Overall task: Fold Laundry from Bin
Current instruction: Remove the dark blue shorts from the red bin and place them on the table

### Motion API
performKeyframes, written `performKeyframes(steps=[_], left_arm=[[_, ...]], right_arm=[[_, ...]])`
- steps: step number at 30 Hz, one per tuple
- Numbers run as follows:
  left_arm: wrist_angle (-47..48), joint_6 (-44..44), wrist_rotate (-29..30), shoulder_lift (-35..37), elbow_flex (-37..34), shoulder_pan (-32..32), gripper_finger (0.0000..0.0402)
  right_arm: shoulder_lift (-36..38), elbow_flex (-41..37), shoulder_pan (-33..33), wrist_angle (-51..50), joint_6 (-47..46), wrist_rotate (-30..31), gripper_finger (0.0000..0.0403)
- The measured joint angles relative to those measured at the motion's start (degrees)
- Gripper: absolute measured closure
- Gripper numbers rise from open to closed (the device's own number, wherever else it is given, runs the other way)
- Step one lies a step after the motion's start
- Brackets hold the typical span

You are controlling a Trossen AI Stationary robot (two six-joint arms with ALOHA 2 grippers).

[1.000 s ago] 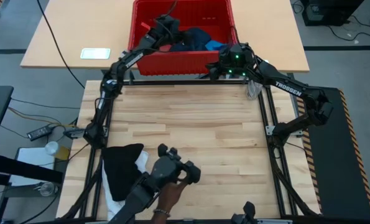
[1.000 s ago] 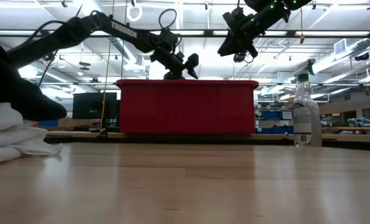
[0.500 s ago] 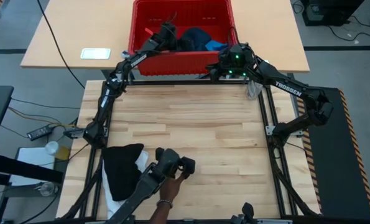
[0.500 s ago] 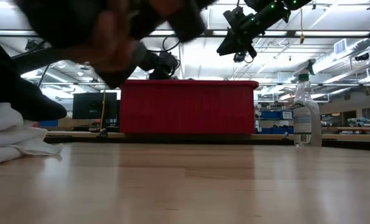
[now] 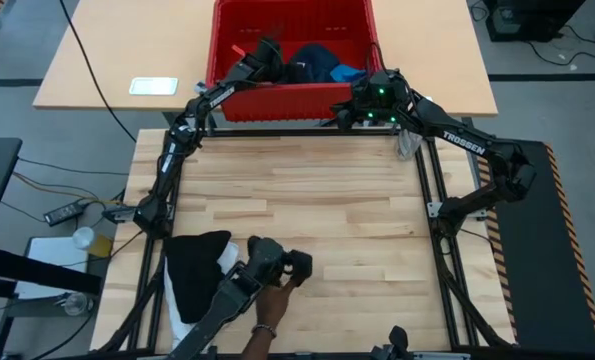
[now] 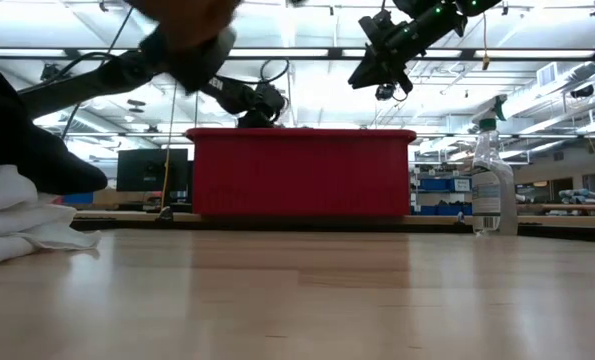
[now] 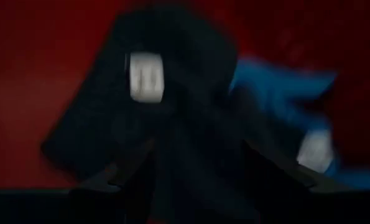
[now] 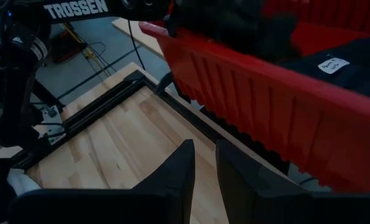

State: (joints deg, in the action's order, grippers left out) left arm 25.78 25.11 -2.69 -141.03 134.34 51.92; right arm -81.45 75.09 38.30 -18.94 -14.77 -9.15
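Observation:
The red bin (image 5: 227, 100) stands beyond the table's far edge. In it lie a dark navy garment (image 5: 312, 62) with a white tag (image 7: 146, 76) and a small bright blue one (image 5: 345, 72). My left gripper (image 5: 270, 50) is down inside the bin, open, with its fingers spread just over the navy garment (image 7: 172, 93); whether they touch it I cannot tell. My right gripper (image 5: 342, 112) hangs shut and holding nothing above the bin's near right corner, with only a slit between its fingers (image 8: 203, 149). A black garment (image 5: 195, 268) rests on a white one (image 5: 182, 322) at the near left.
At the table's near edge, a person's hand holds a dark hand-held device (image 5: 277, 272), beside the black garment. A spray bottle (image 6: 492, 185) stands at the far right. Bare wood (image 5: 307, 190) spans the table's middle. The bin's near wall (image 8: 265, 93) rises ahead of my right gripper.
My left gripper has sunk from above the bin's rim down into the bin, toward the navy garment, and has tipped further down. The person's hand with the device has shifted slightly toward the table's left edge.

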Motion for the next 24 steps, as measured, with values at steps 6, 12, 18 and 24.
performKeyframes(steps=[6,12,18,24], left_arm=[[-11.41,10.29,3.87,0.64,-0.22,0.3,0.0194],[-10.96,4.55,13.66,-0.51,-0.03,-0.18,0.02],[-2.07,2.63,10.09,-2.88,0.28,1.92,0.0199],[8.41,-5.03,-0.43,-4.71,-0.23,2.57,0.0207]], right_arm=[[0.0,0.0,-0.02,-0.01,-0.19,-0.01,0.0328],[0.0,0.0,-0.06,-0.02,-1.36,-0.44,0.0328],[0.0,0.0,-0.7,0.04,-2.1,-1.07,0.0328],[-0.02,0.0,-0.76,0.52,-1.26,-0.73,0.0328]])
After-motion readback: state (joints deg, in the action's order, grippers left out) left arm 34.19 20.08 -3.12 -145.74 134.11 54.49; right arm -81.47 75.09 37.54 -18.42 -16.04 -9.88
